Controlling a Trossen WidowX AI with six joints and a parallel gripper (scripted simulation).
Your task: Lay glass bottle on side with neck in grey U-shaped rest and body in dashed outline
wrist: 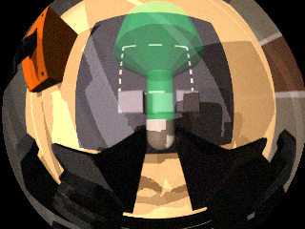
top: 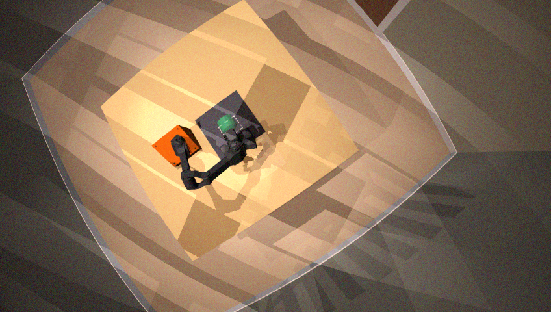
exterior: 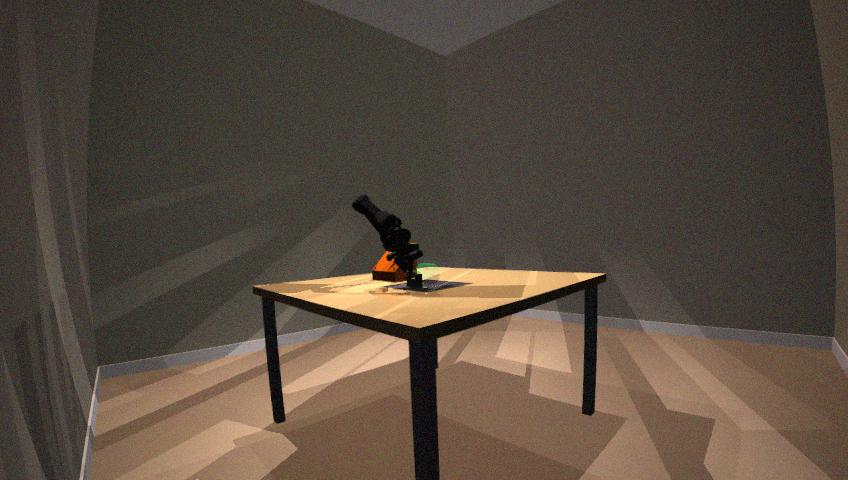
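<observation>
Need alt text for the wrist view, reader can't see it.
Black gripper fingers hold a green glass bottle by its grey-capped end, its wide body pointing away, above a dark mat with a dashed outline. The neck passes between two grey blocks of the rest; an orange base shows at upper left.
</observation>
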